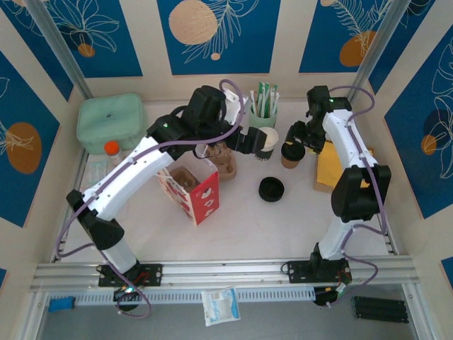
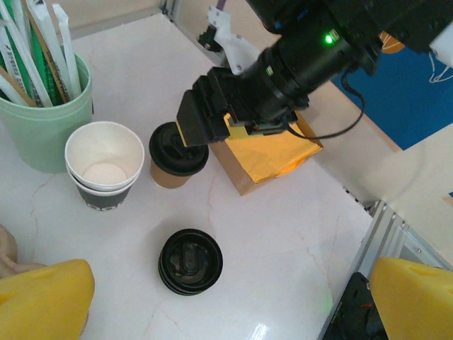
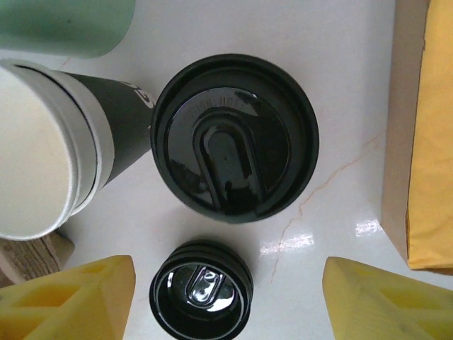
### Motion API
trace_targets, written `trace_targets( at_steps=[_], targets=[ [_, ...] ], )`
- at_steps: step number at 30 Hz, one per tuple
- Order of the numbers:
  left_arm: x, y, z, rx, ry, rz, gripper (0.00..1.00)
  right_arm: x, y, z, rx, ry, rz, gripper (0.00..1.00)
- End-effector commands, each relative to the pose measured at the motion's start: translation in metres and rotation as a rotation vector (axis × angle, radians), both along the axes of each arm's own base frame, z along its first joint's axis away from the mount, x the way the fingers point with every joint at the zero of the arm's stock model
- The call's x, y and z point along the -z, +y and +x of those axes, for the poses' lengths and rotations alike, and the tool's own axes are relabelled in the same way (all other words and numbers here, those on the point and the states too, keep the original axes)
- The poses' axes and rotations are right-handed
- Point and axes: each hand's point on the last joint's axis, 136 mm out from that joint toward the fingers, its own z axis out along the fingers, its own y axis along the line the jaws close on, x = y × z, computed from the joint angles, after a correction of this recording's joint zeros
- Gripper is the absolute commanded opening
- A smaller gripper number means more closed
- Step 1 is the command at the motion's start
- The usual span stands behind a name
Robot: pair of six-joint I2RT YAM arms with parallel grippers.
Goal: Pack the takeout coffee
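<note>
The takeout coffee (image 1: pixel 292 155) is a tan paper cup with a black lid (image 3: pixel 233 138), standing upright on the white table beside a black-sided paper cup (image 1: pixel 267 138). My right gripper (image 1: pixel 295 139) hovers just above the coffee, open, with its yellow fingers (image 3: pixel 386 301) wide apart and nothing between them. From the left wrist the coffee (image 2: pixel 177 152) sits partly under that right gripper (image 2: pixel 205 120). My left gripper (image 1: pixel 249 142) is left of the black-sided cup (image 2: pixel 105 163), open, holding nothing, yellow fingertips (image 2: pixel 42 297) at the frame's bottom corners.
A stack of black lids (image 1: pixel 271 189) lies in front of the cups. A mint-green cup of sticks (image 1: pixel 263 106) stands behind them. A red-and-white carrier box (image 1: pixel 195 188) is at centre left, a brown box of yellow napkins (image 1: pixel 329 166) at right, a mint container (image 1: pixel 112 124) far left.
</note>
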Motion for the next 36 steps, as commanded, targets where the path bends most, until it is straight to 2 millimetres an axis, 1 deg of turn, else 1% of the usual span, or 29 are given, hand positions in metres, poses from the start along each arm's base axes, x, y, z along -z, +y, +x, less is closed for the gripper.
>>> trace_targets(
  at_steps=[1,11,17,22,28,36],
  targets=[
    [-0.002,-0.005,-0.004,0.031,-0.016,0.011,0.99,0.000,0.006,-0.001,-0.049,0.038,0.002,0.70],
    [0.005,-0.011,-0.007,0.051,0.003,0.017,0.99,0.010,0.008,0.013,-0.100,0.083,-0.102,0.74],
    [0.006,-0.012,-0.008,0.056,0.006,0.016,0.99,0.016,0.007,0.018,-0.121,0.108,-0.125,0.75],
    [0.006,-0.013,-0.009,0.062,0.006,0.012,1.00,0.022,0.005,0.020,-0.129,0.132,-0.127,0.75],
    [0.007,-0.013,-0.009,0.062,0.010,0.016,1.00,0.029,0.007,0.021,-0.143,0.159,-0.120,0.76],
    [0.006,-0.013,-0.010,0.067,0.008,0.014,0.99,0.037,0.002,0.021,-0.160,0.196,-0.134,0.75]
  ],
)
